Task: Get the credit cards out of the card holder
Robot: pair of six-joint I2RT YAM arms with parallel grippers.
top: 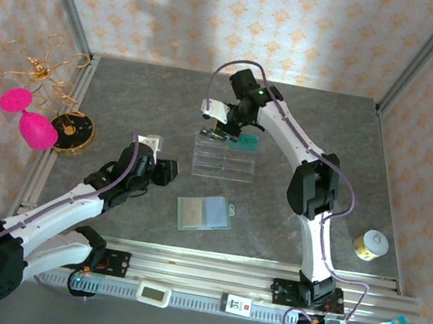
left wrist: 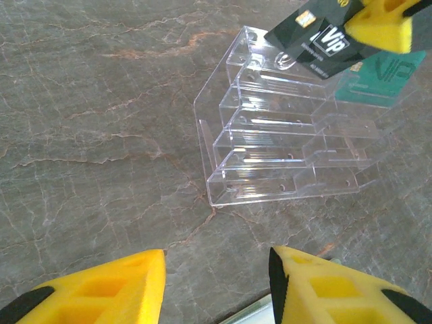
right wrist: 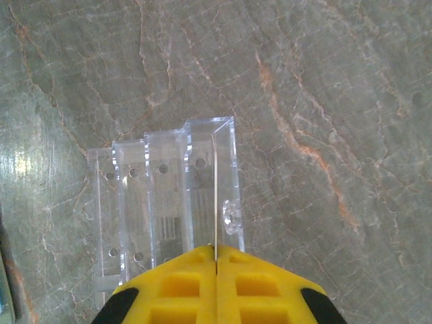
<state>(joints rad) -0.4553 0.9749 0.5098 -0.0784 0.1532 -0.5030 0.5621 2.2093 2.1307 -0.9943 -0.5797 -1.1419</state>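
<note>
Right hand (right wrist: 216,258) grips black card (left wrist: 316,38); second, green card (left wrist: 382,78) in tray (left wrist: 270,156); left hand (left wrist: 217,260) released.

The tabletop (top: 127,96) is grey marble veined rust-orange. The black card (left wrist: 317,42) has gold and white marks, beside a teal-green card (left wrist: 381,77). The card holder (top: 203,213) is sage-green and pale blue. The left pincer (left wrist: 217,273) and right pincer (right wrist: 216,260) are yellow.

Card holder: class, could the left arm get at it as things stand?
Probably yes. The card holder lies open on the bare table close beside the left gripper, whose jaws stand open; nothing lies between them.
</note>
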